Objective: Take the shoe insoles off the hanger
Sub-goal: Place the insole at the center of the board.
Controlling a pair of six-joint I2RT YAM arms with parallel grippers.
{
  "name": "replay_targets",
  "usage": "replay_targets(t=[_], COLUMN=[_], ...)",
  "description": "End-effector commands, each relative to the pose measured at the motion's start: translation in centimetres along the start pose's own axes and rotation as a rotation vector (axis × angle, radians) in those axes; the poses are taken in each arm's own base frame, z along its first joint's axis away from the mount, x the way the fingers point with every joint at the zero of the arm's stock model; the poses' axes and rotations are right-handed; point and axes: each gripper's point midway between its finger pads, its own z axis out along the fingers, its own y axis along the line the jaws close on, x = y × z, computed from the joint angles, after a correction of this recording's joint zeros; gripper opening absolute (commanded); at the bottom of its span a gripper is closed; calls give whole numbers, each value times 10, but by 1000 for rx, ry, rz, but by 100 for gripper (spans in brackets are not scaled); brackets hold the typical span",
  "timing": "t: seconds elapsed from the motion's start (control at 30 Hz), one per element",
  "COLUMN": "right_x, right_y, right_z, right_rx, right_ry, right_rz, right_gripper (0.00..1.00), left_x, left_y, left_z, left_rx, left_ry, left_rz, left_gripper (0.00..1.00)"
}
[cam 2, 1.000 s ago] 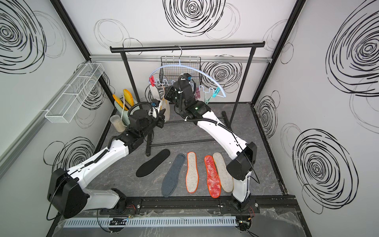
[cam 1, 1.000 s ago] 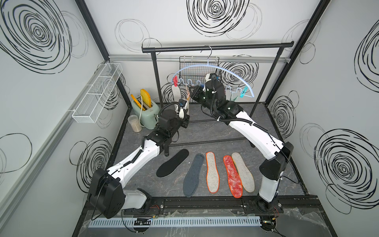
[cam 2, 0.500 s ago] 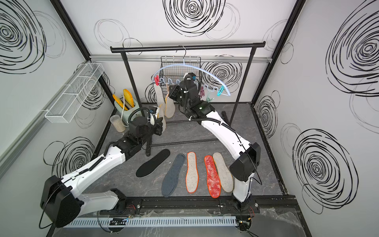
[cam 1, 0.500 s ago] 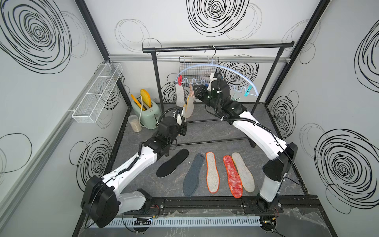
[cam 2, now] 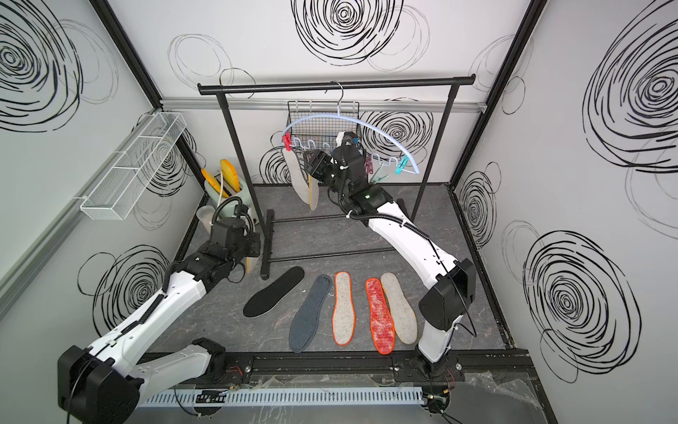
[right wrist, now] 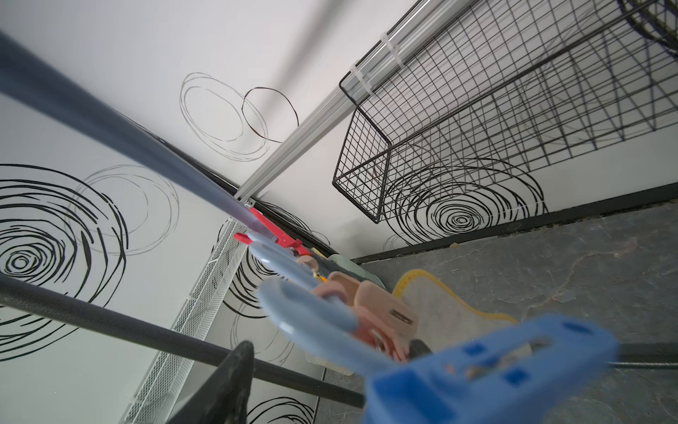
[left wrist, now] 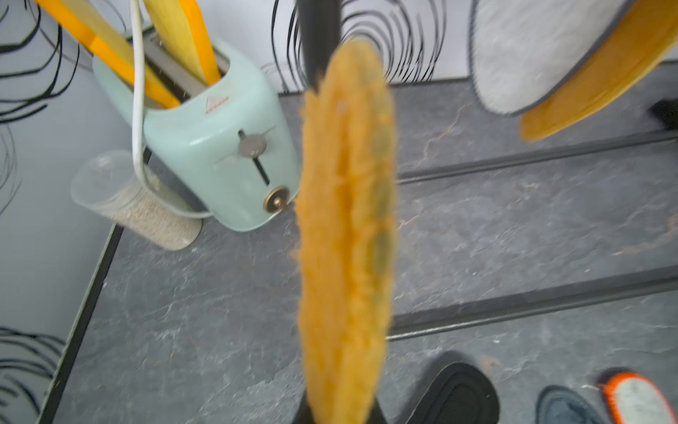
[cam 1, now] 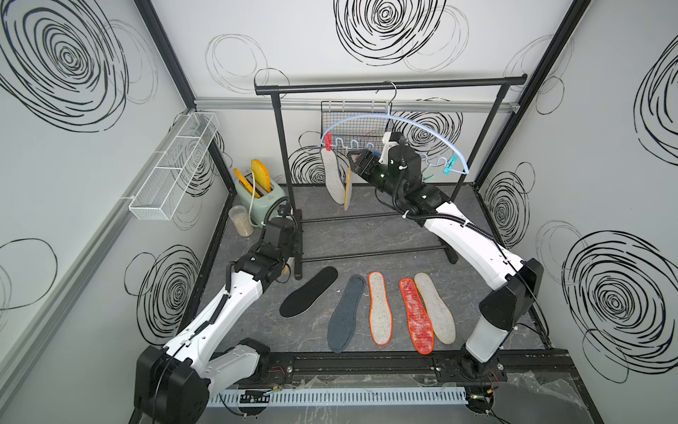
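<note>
Orange insole [left wrist: 345, 220] (one) pinched by left tool [cam 2: 255, 253] | right tool [cam 1: 357, 163] spread | hanger [cam 1: 422, 127] 2 | floor [cam 1: 367, 235] 5

The white walls [cam 1: 293, 47] carried black spiral drawings (some thick, some quite faint). The surface [cam 1: 367, 235] below was dark grey, veined like stone. A black garment rail [cam 1: 330, 88] stood near the back wall. A white wire basket [cam 1: 172, 172] hung on a side wall, a black wire basket [cam 1: 352, 113] on the back one.
</note>
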Motion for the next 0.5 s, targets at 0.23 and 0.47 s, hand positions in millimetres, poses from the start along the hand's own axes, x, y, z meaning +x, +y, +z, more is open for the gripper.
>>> replay_targets(t=[0.23, 0.47], right_x=[19, 15], right_y=[-14, -10], right_z=[-43, -49], right_rx=[-47, -68], right_ry=[36, 44], right_rz=[70, 51], right_gripper=[71, 73], left_x=[49, 67], left_y=[65, 77], left_z=[7, 28], left_rx=[-317, -362], left_ry=[197, 323], left_rz=[119, 125], left_gripper=[0, 1])
